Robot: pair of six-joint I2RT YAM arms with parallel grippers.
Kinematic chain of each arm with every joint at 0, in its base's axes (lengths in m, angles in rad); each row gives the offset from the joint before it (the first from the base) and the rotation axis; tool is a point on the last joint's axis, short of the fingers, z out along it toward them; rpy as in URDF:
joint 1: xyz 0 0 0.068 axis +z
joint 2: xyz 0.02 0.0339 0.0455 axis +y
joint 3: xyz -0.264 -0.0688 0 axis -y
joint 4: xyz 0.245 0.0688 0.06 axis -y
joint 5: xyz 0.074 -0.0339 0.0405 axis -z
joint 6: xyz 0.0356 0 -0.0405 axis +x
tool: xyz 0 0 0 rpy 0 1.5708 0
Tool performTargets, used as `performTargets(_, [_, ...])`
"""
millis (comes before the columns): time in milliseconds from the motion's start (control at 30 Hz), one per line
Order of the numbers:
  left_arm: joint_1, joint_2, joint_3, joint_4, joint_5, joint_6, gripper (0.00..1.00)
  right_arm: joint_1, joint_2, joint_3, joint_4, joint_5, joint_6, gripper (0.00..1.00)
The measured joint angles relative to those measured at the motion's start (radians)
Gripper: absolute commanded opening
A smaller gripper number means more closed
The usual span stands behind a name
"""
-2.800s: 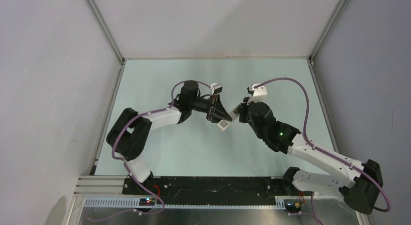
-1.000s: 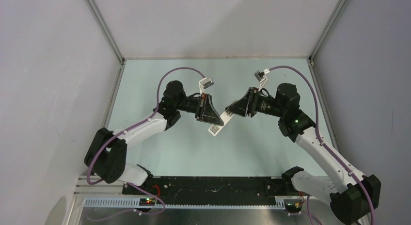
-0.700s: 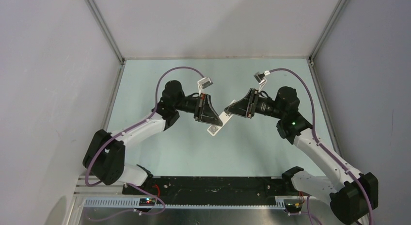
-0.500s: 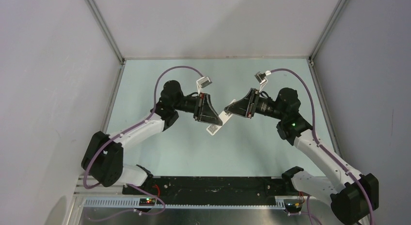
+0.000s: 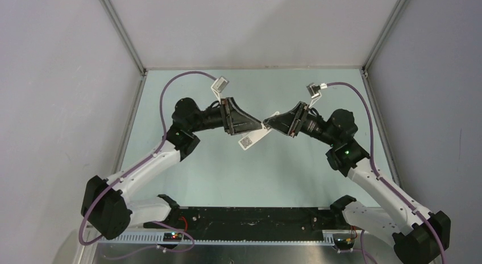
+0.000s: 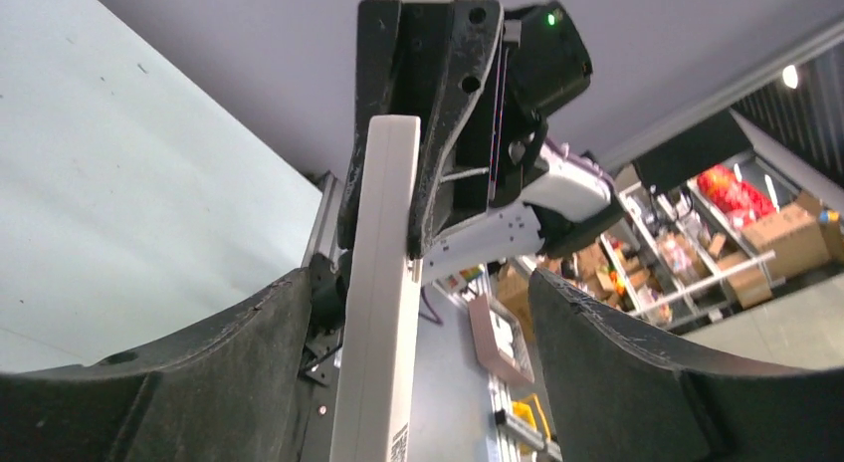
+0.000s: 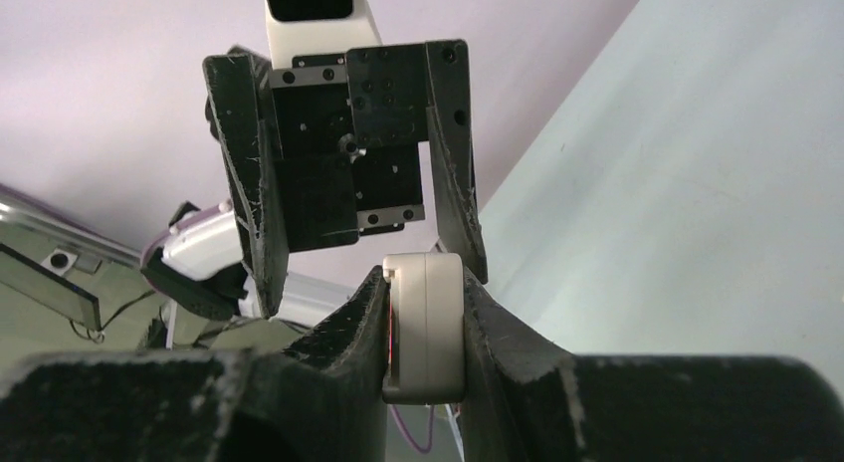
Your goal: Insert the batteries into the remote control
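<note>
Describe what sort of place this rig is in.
Likely an enclosed robot test cell inside a lab or warehouse: plain grey panel walls on aluminium frame posts, a pale green tabletop, and stocked storage shelving beyond it.

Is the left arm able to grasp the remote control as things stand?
Probably yes. The right gripper holds the remote control aloft, and it lies between the left gripper's open jaws, nothing else in the way.

Remote control (image 5: 254, 136): white, dark speckled label at near end. Left tool (image 5: 258, 126), right tool (image 5: 268, 123): black. Desk (image 5: 227, 173): pale mint green. Cables (image 5: 165, 99): purple.
</note>
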Motion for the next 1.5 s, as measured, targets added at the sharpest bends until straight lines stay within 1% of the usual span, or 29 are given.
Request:
performTargets(100, [-0.010,-0.027,-0.011,0.000,-0.090,-0.032,0.81,0.013,0.000,0.000,0.029,0.051,0.019,0.08])
performTargets(233, [-0.015,-0.053,-0.033,-0.002,-0.166,-0.062,0.80,0.016,0.000,-0.001,0.071,0.129,0.047,0.08])
performTargets(367, [-0.015,-0.055,-0.035,-0.005,-0.205,-0.082,0.73,0.018,0.003,-0.001,0.119,0.204,0.073,0.08])
performTargets(467, [-0.015,-0.055,-0.035,-0.005,-0.217,-0.092,0.64,0.019,0.010,-0.001,0.141,0.249,0.089,0.08])
performTargets(533, [-0.015,-0.055,-0.035,-0.006,-0.225,-0.096,0.60,0.024,0.016,-0.001,0.145,0.275,0.095,0.08])
performTargets(700, [-0.007,-0.055,-0.035,-0.008,-0.243,-0.100,0.58,0.043,0.018,-0.008,0.161,0.322,0.111,0.08])
performTargets(767, [-0.001,-0.056,-0.043,-0.006,-0.249,-0.102,0.56,0.047,0.018,-0.012,0.163,0.336,0.112,0.08])
performTargets(833, [0.007,-0.062,-0.060,-0.006,-0.254,-0.104,0.52,0.048,0.021,-0.014,0.163,0.347,0.113,0.08])
performTargets(900, [0.014,-0.065,-0.078,-0.008,-0.259,-0.111,0.43,0.051,0.025,-0.019,0.163,0.359,0.115,0.08])
performTargets(933, [0.017,-0.067,-0.084,-0.009,-0.260,-0.114,0.42,0.053,0.025,-0.024,0.164,0.366,0.120,0.08])
performTargets(1000, [0.021,-0.067,-0.097,-0.011,-0.261,-0.117,0.44,0.059,0.027,-0.034,0.171,0.375,0.130,0.08])
performTargets(1033, [0.022,-0.067,-0.101,-0.011,-0.261,-0.119,0.49,0.062,0.029,-0.039,0.174,0.381,0.134,0.08])
performTargets(1100, [0.030,-0.070,-0.111,-0.010,-0.262,-0.118,0.55,0.066,0.035,-0.048,0.183,0.386,0.144,0.08])
performTargets(1167, [0.038,-0.079,-0.129,-0.011,-0.263,-0.119,0.56,0.069,0.044,-0.056,0.185,0.392,0.150,0.08])
performTargets(1300, [0.065,-0.108,-0.173,-0.018,-0.271,-0.117,0.54,0.077,0.053,-0.065,0.184,0.400,0.156,0.08])
performTargets(1500, [0.089,-0.126,-0.190,-0.030,-0.270,-0.110,0.61,0.098,0.059,-0.066,0.184,0.423,0.155,0.08])
